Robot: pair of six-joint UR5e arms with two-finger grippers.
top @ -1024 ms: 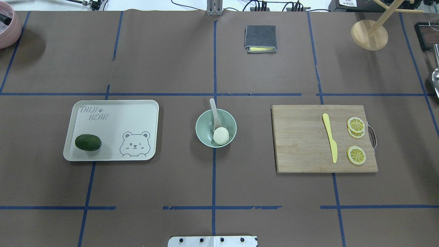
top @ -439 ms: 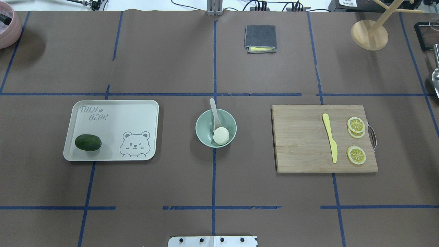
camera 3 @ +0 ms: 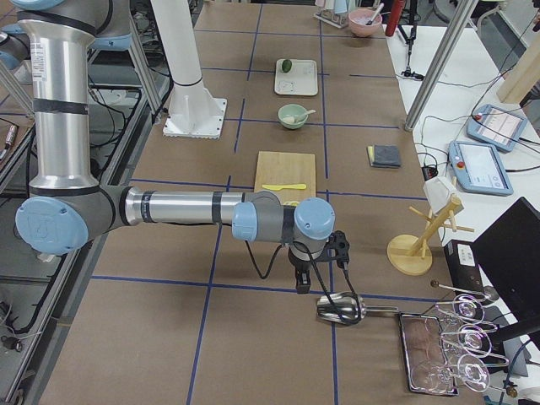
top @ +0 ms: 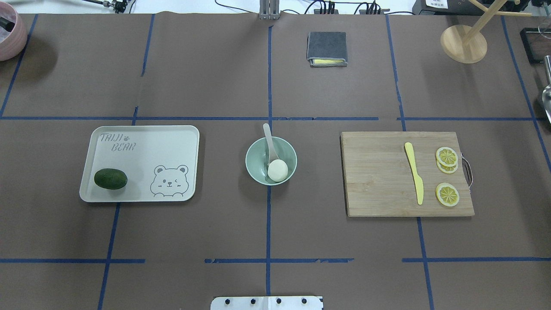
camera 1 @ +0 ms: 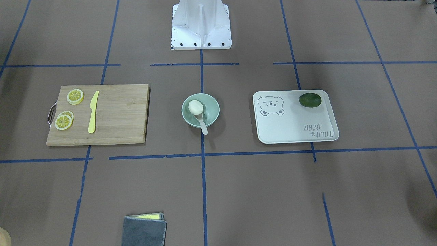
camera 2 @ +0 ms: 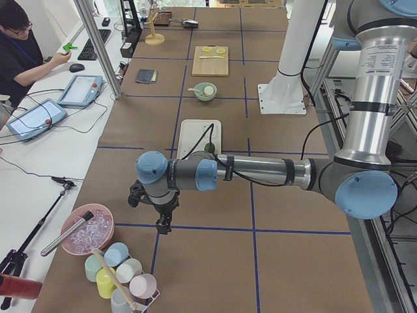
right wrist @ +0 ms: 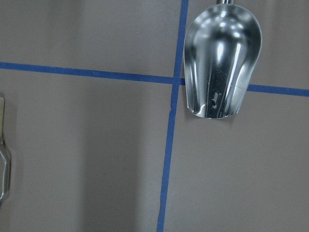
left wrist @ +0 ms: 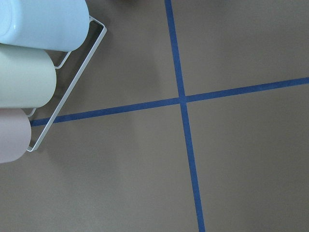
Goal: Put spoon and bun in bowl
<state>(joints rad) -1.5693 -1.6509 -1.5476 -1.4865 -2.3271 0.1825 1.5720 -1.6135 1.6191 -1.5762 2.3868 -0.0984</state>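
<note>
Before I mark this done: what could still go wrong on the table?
The spoon sticks out over the rim of the bowl, the bun against its scoop end; a knock might lever both out. The right claw hangs near the metal scoop, so its next move could bump it.

No visible change (overhead view) — none

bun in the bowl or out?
In. The bun sits inside the bowl with the spoon, whose handle pokes over the rim.
</note>
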